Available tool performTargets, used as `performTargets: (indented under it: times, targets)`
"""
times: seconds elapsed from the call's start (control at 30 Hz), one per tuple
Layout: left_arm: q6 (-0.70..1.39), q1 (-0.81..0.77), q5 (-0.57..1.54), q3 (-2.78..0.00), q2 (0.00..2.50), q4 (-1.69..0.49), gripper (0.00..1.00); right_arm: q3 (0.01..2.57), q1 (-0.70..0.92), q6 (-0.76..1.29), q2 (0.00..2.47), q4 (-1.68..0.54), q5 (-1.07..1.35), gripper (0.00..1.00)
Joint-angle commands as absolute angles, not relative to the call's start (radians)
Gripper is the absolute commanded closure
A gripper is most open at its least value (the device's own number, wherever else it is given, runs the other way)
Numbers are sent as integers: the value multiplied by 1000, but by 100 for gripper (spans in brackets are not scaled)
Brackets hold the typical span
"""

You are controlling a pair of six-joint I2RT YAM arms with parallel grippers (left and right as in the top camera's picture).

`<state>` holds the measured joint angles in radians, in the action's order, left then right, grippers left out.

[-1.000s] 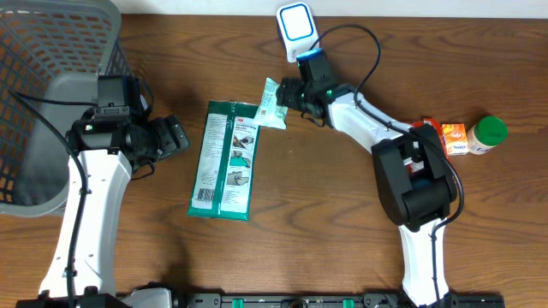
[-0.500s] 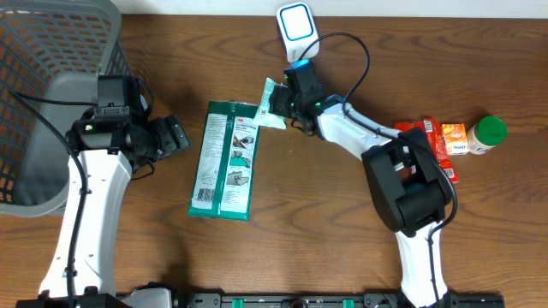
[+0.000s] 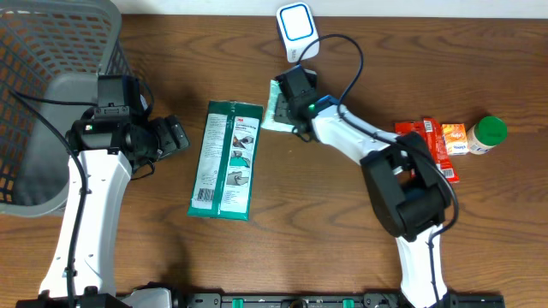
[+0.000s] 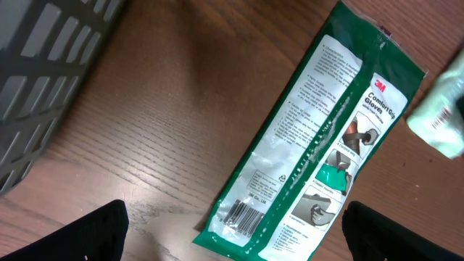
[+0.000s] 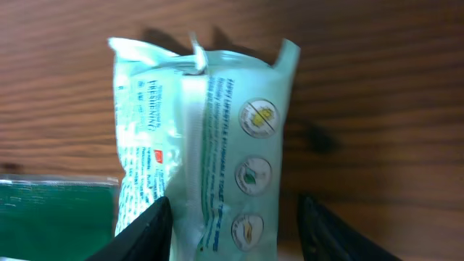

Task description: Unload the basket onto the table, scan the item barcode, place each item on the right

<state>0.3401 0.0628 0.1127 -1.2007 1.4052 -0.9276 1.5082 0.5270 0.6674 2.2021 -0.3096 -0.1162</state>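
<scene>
Brown wood worktop (image 3: 325, 227) overhead, grey basket (image 3: 51, 34) left, scanner (image 3: 295, 21) behind; pale packet (image 3: 272, 113) lies beside the green glove pack (image 3: 224, 162), under the right end effector (image 3: 281, 101); left wrist: left end effector (image 4: 239, 233) spread wide, empty; right wrist: fingers (image 5: 145, 232) apart astride the packet.

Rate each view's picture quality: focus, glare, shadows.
Overhead: evenly lit and sharp, though the scanner face glows almost blown-out white. Left wrist: the green glove packet is readable with a pale sheen on its film; the basket looks soft. Right wrist: the pale packet is slightly soft and throws a dark shadow on the table above it; the fingertips at the bottom are blurred.
</scene>
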Motion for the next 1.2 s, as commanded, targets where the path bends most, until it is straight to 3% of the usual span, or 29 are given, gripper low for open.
performTargets:
  times: [0.0, 0.23, 0.47, 0.73, 0.93, 1.17]
  targets:
    - [335, 65, 103, -1202, 1400, -930, 5, 1475, 484, 575, 2148, -387, -144, 50]
    - [335, 65, 103, -1202, 1400, -930, 5, 1475, 472, 537, 2098, -477, -122, 43]
    - [335, 65, 103, -1202, 1400, -930, 5, 1476, 439, 315, 2098, -327, 87, 35]
    - [335, 65, 103, -1202, 1400, -931, 5, 1475, 448, 34, 2130, -328, 95, 29]
    - [335, 65, 103, -1202, 1400, -930, 5, 1475, 459, 29, 2152, -305, -68, 18]
    - [335, 65, 103, -1202, 1400, -930, 5, 1475, 446, 82, 2153, -314, 101, 23]
